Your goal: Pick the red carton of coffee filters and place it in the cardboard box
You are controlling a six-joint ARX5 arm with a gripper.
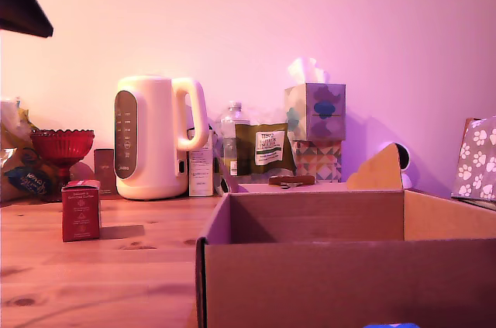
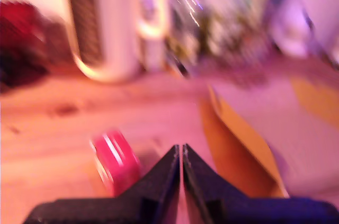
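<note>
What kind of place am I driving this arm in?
Probably a home kitchen counter or table. A white electric kettle stands on the wooden top against a plain wall, with a packet of ground coffee, a tissue box and a red goblet along the back.

Gripper (image 2: 182,152) is showing clearly only in wrist view, w/ both dark fingers (image 2: 159,179) pressing together tip to tip, no gap btwn them, nothing sitting in the jaws. Wrist view is blurring heavily. In exterior view, arm isn't clearly appearing.
</note>
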